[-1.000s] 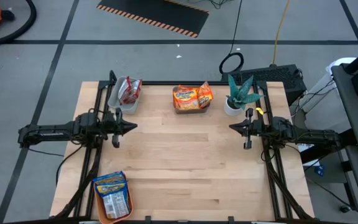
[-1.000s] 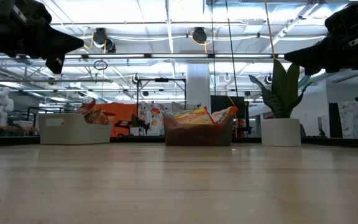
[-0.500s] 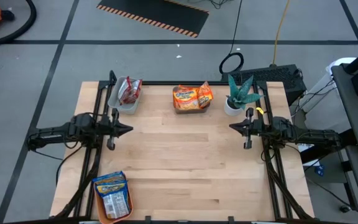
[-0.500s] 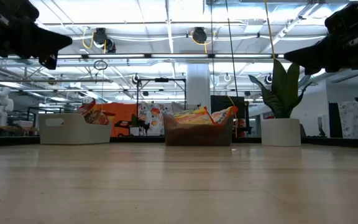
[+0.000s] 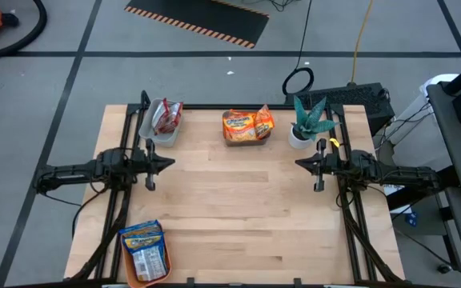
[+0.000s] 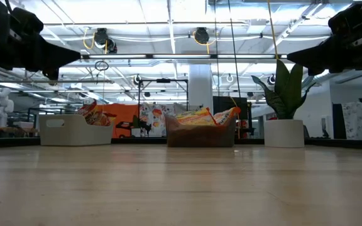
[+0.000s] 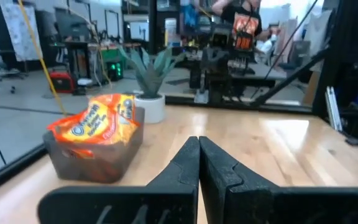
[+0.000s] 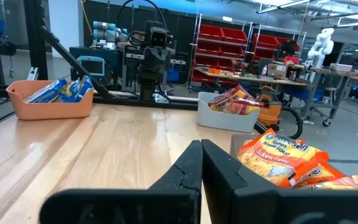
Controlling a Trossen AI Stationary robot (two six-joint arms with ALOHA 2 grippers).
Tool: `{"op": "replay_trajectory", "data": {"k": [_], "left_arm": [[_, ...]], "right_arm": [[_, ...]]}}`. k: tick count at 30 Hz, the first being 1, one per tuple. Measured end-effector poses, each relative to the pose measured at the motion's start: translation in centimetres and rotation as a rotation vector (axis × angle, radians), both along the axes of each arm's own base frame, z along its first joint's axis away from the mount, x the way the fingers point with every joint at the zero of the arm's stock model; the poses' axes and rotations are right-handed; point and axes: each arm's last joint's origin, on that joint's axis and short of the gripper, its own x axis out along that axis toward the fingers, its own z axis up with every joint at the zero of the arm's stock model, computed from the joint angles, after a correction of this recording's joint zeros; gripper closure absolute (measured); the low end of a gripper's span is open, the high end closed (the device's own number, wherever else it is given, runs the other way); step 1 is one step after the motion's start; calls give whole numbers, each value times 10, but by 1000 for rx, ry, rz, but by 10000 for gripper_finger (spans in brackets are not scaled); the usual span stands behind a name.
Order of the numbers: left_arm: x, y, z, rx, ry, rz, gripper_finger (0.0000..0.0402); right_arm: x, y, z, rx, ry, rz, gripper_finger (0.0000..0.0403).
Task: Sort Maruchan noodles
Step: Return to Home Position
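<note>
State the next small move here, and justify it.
Probably just hold the left arm and right arm parked at the sides: all packs seen lie in bins, none loose on the table, and both jaws are shut, empty.

Noodles (image 5: 239, 125) in bins (image 6: 74, 133) — three, plant (image 5: 309, 120) beside one

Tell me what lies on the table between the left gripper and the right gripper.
Nothing. In the high view, the stretch of wooden table between the left gripper and the right gripper is bare.
</note>
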Motion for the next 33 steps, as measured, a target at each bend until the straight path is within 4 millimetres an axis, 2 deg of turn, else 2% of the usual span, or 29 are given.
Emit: {"op": "replay_trajectory", "data": {"k": [18,28,33], "left_arm": [[0,-9,0,15,5,-73,398],[0,-6,1,31,-8,37,398],[0,-7,1,-22,-6,-6,398]], "right_arm": [[0,0,0,0,-1,0,403],[0,0,0,0,-1,0,403],[0,0,0,0,-2,1,403]]}}
